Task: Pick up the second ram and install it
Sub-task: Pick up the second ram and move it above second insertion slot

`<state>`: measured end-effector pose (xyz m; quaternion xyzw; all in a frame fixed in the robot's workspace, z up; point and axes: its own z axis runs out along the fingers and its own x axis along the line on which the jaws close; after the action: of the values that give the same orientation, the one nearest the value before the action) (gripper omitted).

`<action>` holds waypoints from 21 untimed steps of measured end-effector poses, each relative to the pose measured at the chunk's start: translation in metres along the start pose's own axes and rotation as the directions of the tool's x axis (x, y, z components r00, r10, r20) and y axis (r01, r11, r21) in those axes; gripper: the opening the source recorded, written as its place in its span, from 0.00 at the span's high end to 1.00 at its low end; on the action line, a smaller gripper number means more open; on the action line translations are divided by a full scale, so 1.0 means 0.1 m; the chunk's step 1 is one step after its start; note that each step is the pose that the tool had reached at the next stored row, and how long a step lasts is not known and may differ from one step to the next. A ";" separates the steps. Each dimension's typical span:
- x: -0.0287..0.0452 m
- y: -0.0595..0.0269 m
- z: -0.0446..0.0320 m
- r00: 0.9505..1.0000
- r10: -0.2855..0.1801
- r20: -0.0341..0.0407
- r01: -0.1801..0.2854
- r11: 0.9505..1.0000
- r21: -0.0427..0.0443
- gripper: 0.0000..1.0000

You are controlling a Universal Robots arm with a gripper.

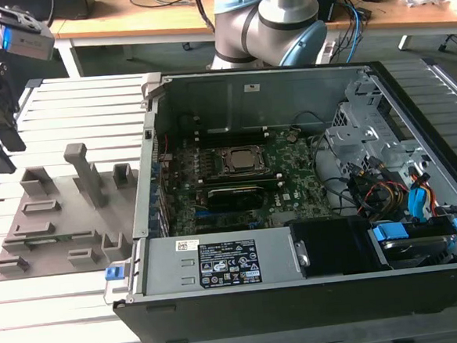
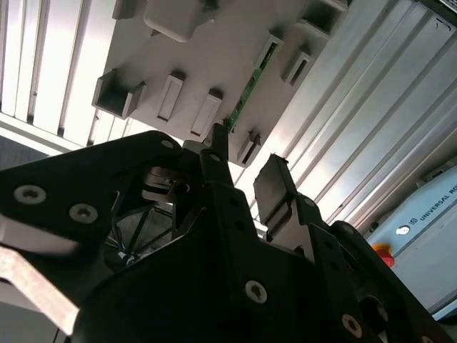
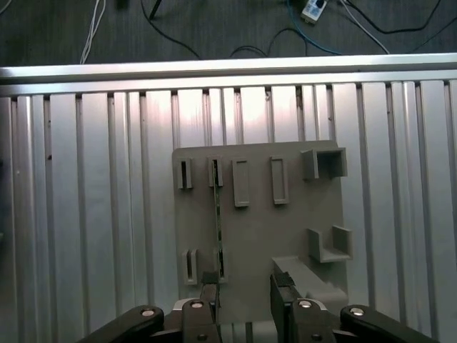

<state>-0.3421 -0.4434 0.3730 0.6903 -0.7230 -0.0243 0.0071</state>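
The second ram is a thin green stick standing on edge in a slot of the grey fixture plate. In the second wrist view its green edge runs across the plate. My gripper is open and hangs above the plate's edge. One finger is in line with the ram's end, the other stands off to the side. Nothing is between them. In the exterior view the gripper hovers at the far left, above the fixture.
An open computer case lies at the exterior view's right, with the green motherboard inside. The fixture carries upright grey blocks. Everything rests on a slatted metal table. The arm's base is behind the case.
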 end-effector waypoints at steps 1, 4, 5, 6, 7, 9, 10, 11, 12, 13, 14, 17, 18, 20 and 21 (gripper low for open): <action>0.000 -0.001 0.014 1.000 0.000 0.000 0.000 1.000 0.000 0.58; 0.001 -0.002 0.048 1.000 0.000 0.000 0.000 1.000 0.000 0.58; 0.001 -0.003 0.054 1.000 0.000 0.000 0.000 1.000 0.000 0.58; 0.001 -0.003 0.058 1.000 0.000 0.000 0.000 1.000 0.000 0.58; 0.001 -0.003 0.063 1.000 0.000 0.000 0.000 1.000 0.000 0.58; 0.002 -0.003 0.070 1.000 0.000 0.000 0.000 1.000 0.000 0.58; 0.002 -0.003 0.073 1.000 0.000 0.000 0.000 1.000 0.000 0.58; 0.002 -0.003 0.078 1.000 0.000 0.000 0.000 1.000 0.000 0.58; 0.002 -0.004 0.083 1.000 0.000 0.000 0.000 1.000 0.000 0.58; 0.002 -0.004 0.088 1.000 0.000 0.000 0.000 1.000 0.000 0.58; 0.002 -0.004 0.094 1.000 0.000 0.000 0.000 1.000 0.000 0.58; 0.002 -0.005 0.106 1.000 0.000 0.000 0.000 1.000 0.000 0.58; 0.002 -0.005 0.109 1.000 0.000 0.000 0.000 1.000 0.000 0.58; 0.003 -0.005 0.120 1.000 0.000 0.000 0.000 1.000 0.000 0.58; 0.003 -0.006 0.125 1.000 0.000 0.000 0.000 1.000 0.000 0.58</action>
<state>-0.3421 -0.4434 0.3605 0.6903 -0.7230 -0.0243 0.0071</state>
